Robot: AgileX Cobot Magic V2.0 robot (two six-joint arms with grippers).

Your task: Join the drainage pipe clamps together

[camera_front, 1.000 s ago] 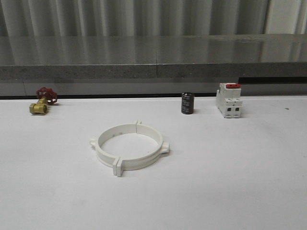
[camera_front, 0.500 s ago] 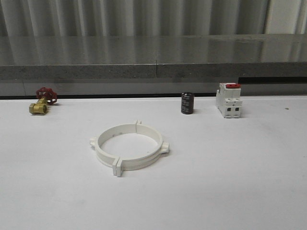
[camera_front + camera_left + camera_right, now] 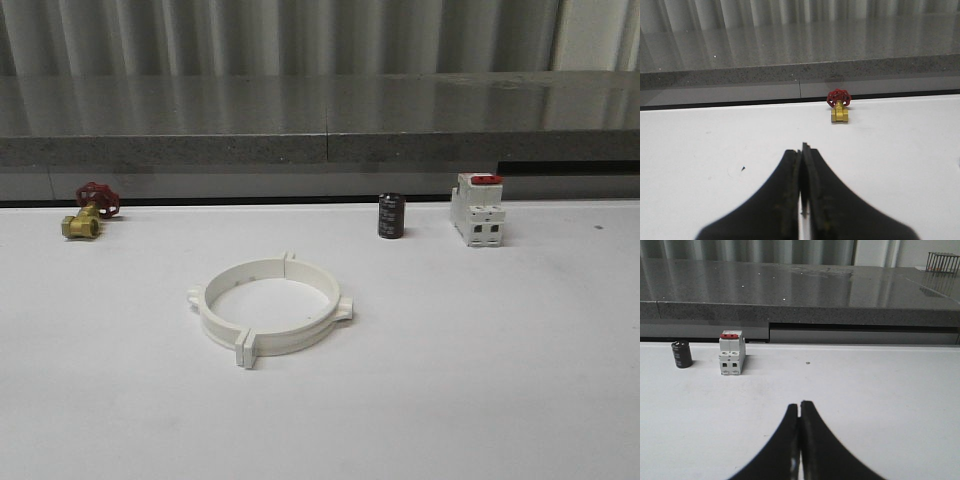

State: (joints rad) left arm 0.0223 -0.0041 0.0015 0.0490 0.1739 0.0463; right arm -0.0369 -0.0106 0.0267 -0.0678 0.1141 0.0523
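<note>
Front view: the two white plastic semicircular drainage pipe clamps (image 3: pixel 268 308) lie flat on the white surface (image 3: pixel 480 360), left of centre and in the middle depth of the scene. They are already set end to end as one wide ring whose opening faces straight up. One pair of flat end tabs meets at the near edge of the ring, slightly left of its middle; the other pair meets at the far edge, slightly right of its middle. The seam line between the halves therefore runs from near-left to far-right. One outer lug juts to the left and one to the right. As seen from this camera the ring reads as an oval, its long axis running left to right.

Along the far edge of the surface stand, from left to right, a small brass valve with a red handwheel (image 3: pixel 88 211), a short black cylindrical capacitor (image 3: pixel 391 216) and a white boxy switch block with a red top (image 3: pixel 477 209). All three are well apart from the ring. Behind them rises a grey speckled stone ledge (image 3: pixel 320 120).

Left wrist view: the left pincer (image 3: pixel 802 152) is pressed closed, its dark fingers touching and holding nothing, above bare surface.

Right wrist view: the right pincer (image 3: pixel 799 410) is likewise closed on nothing.
</note>
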